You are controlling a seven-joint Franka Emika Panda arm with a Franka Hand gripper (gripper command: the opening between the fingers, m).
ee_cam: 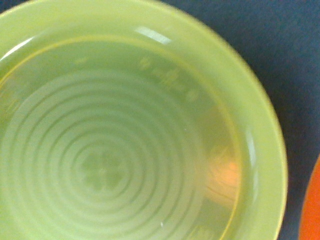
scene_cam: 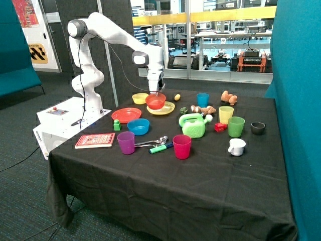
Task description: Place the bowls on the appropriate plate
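Outside, the gripper [scene_cam: 157,93] hangs at the rim of the orange-red bowl [scene_cam: 155,102], which is over the yellow plate [scene_cam: 161,108]; the jaws are pinching it. The yellow bowl [scene_cam: 140,98] sits on the black tabletop [scene_cam: 200,170] just beside, and the red plate [scene_cam: 126,115] lies near. The wrist view shows only the yellow plate's ringed inside with a small raised, unreadable mark, and an orange edge [ee_cam: 312,207] at the corner.
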